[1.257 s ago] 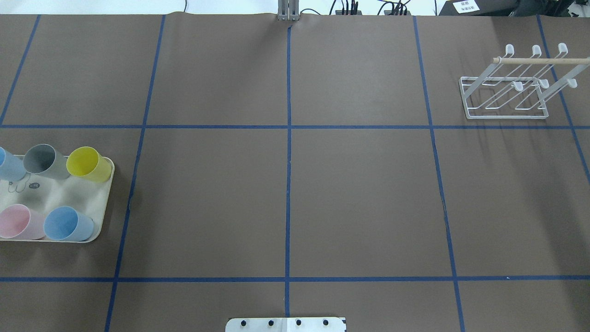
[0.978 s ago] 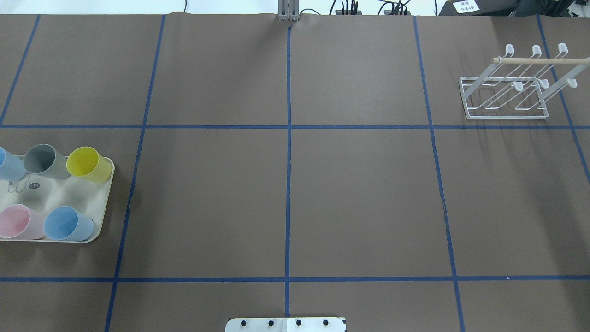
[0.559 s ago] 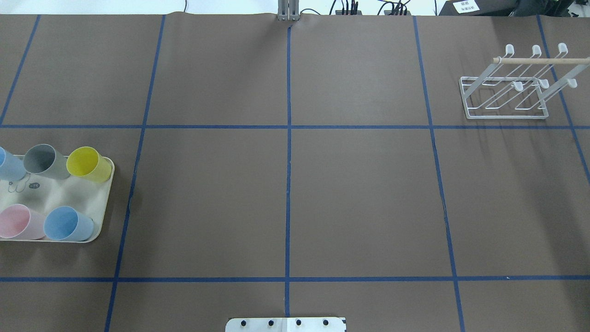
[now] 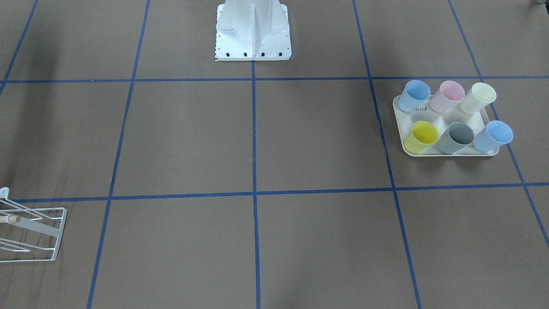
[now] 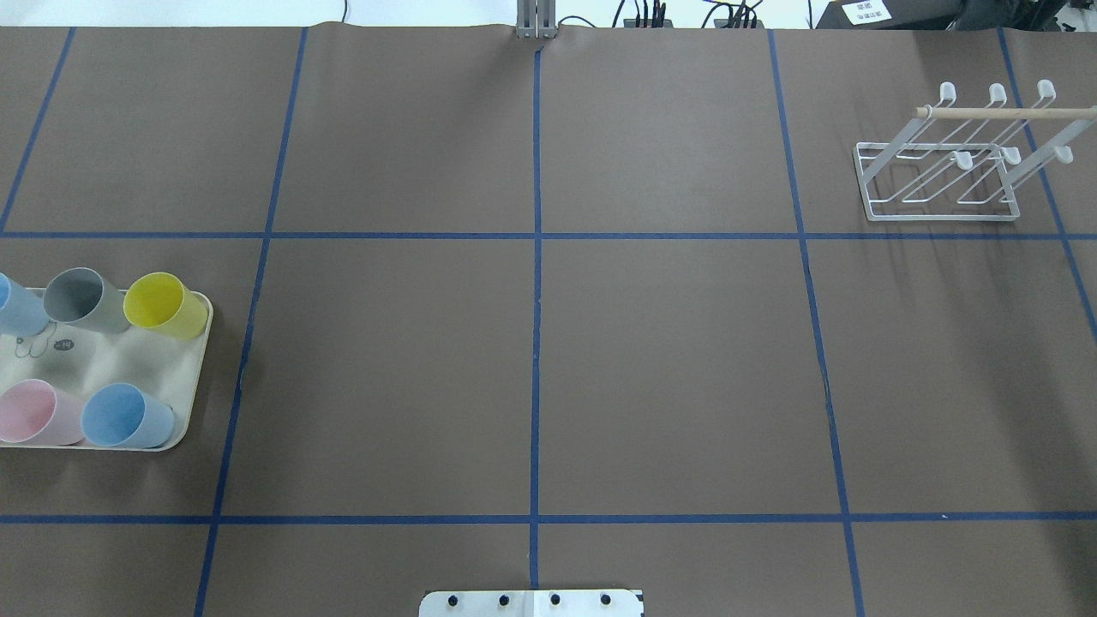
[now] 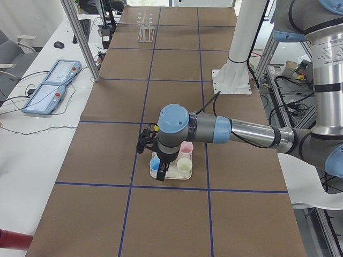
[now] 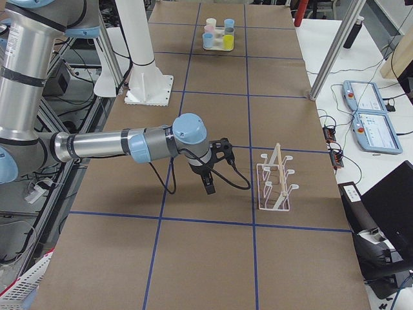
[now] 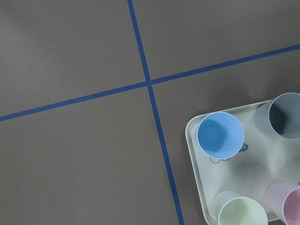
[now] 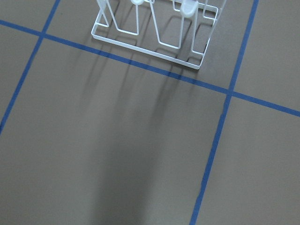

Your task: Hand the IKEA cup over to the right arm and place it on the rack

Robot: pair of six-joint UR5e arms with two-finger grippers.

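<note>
Nothing has been lifted yet, by the look of it. Six cups stand open end up in the tray (image 5: 111, 356) at the left end of the table (image 5: 668, 368). The rack (image 5: 943, 163) with its wooden dowel (image 5: 1003, 111) sits well apart at the far right end, bare.

That spread seems to be the reason for a hand-over. I'd judge one arm can't cover both ends, so each waits at its own.

The left arm (image 6: 241, 131) reaches out over the tray, and the left gripper (image 6: 160, 172) points down above the corner that holds a blue cup (image 8: 220, 135). The grey cup (image 8: 280, 115) and the cream cup (image 8: 241, 213) stand just beside it. The pink cup (image 4: 448, 95), the yellow cup (image 4: 422, 135) and the other blue cup (image 4: 414, 95) fill the remaining places.

That corner cup looks the likely pick, though I can't say for sure. The cups stand a little apart, which should leave a finger room to slip in.

The right arm (image 7: 110, 143) hangs high near the rack, with the right gripper (image 7: 208, 184) aimed at the table just short of it.

Both grippers show only from the table's ends, so I cannot tell how wide either one stands.

The rack's prongs slant upward, so I'd guess a cup has to go over one mouth-first, which makes the angle of the hand-over grip matter
</note>
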